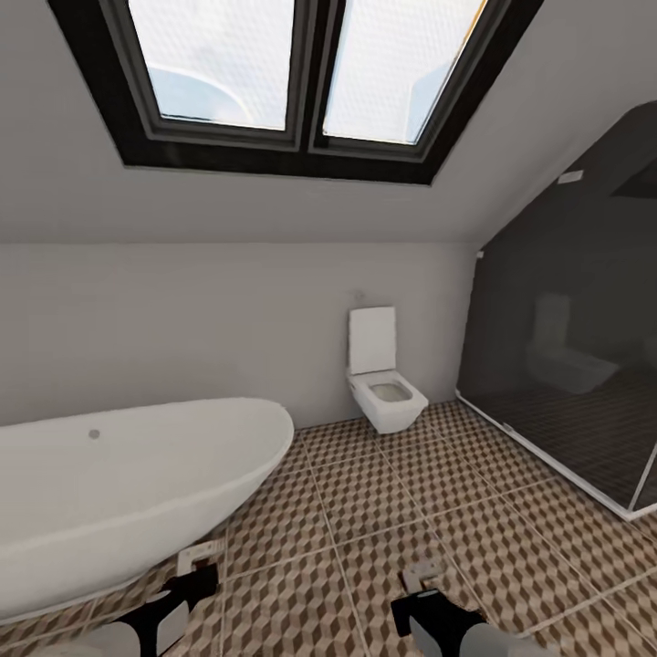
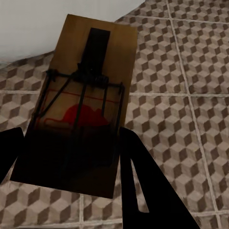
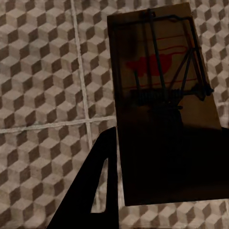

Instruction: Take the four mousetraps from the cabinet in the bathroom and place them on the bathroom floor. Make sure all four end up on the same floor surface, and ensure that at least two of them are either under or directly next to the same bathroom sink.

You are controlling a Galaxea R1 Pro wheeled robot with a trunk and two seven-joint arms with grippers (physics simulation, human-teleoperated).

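My left gripper [image 1: 187,584] is shut on a tan wooden mousetrap [image 1: 197,555], held low over the bathroom floor [image 1: 365,497] beside the bathtub. In the left wrist view that mousetrap [image 2: 88,95] sits between the black fingers [image 2: 143,186], its wire spring and red mark facing up. My right gripper [image 1: 415,604] is shut on a second mousetrap [image 1: 422,577], also low over the tiles. The right wrist view shows this mousetrap [image 3: 160,95] between the black fingers [image 3: 98,183]. The cabinet and the bathroom sink are out of view.
A curved white bathtub [image 1: 119,484] fills the left side, close to my left arm. A white toilet [image 1: 383,374] stands against the far wall. A dark glass shower enclosure [image 1: 575,365] closes the right side. Patterned tiles stretch between them.
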